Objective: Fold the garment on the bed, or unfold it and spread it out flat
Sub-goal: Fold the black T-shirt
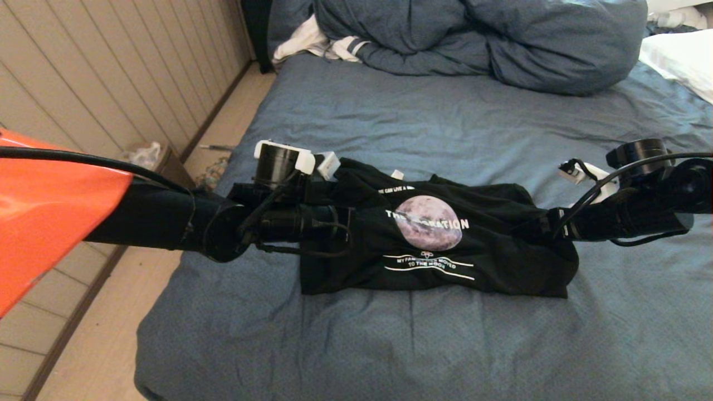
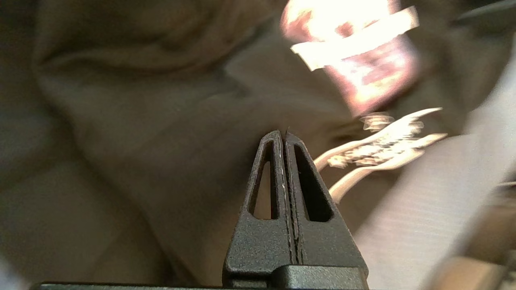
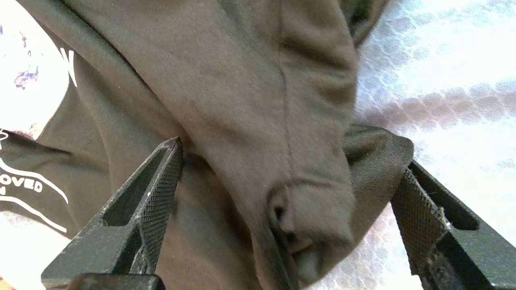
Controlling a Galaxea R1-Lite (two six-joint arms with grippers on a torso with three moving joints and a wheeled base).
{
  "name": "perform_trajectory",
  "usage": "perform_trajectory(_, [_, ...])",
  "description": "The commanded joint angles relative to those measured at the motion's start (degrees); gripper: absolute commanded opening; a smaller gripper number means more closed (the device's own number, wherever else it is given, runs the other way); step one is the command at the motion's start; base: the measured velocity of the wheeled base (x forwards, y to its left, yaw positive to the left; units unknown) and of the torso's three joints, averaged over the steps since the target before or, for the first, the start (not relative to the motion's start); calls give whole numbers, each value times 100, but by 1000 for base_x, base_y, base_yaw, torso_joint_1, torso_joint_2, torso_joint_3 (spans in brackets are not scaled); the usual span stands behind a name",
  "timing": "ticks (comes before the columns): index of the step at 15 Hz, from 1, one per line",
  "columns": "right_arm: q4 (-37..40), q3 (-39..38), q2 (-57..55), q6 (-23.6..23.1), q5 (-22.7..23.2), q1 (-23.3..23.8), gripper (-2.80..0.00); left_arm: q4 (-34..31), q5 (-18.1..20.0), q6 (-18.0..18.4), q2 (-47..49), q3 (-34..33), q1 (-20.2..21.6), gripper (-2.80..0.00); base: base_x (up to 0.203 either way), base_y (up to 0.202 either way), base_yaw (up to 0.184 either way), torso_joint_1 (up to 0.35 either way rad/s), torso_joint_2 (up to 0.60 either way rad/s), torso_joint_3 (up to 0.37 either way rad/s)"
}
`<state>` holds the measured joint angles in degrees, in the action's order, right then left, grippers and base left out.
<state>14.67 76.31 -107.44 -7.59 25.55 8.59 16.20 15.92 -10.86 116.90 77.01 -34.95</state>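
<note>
The garment (image 1: 434, 239), a black T-shirt, lies bunched in a wide band across the middle of the bed (image 1: 390, 122), its pale moon print and white lettering facing up. My left gripper (image 1: 348, 225) is at the shirt's left end. In the left wrist view its fingers (image 2: 282, 137) are pressed together, with dark cloth (image 2: 141, 121) just behind them and none visible between them. My right gripper (image 1: 535, 228) is at the shirt's right end. It stands open (image 3: 288, 161), and a bunched fold of the shirt (image 3: 306, 209) lies loose between its fingers.
A bunched blue-grey duvet (image 1: 501, 39) fills the far end of the bed, with a white striped cloth (image 1: 312, 42) beside it and a white pillow (image 1: 679, 55) at the far right. The bed's left edge drops to the floor (image 1: 111, 334) along a panelled wall.
</note>
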Motion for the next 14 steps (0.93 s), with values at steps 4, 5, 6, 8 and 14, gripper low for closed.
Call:
perform_trajectory(4, [5,-17,-47,-23,11,63,0,701,-686,431,1156,232,10,-280,0,0,0,0,0,0])
perform_trajectory(5, [1,-50,-84,-31,11,63,0,744,-695,426,1177,244,23,-280,0,0,0,0,0,0])
perform_trajectory(6, [9,-66,-127,-15,11,63,0,751,-695,426,1199,274,37,-280,0,0,0,0,0,0])
perform_trajectory(8, [10,-139,-172,-21,28,58,-280,744,-704,426,1186,306,59,-280,0,0,0,0,0,0])
perform_trajectory(14, [9,-15,-203,-22,3,199,-280,713,-713,426,1028,288,67,-280,0,0,0,0,0,0])
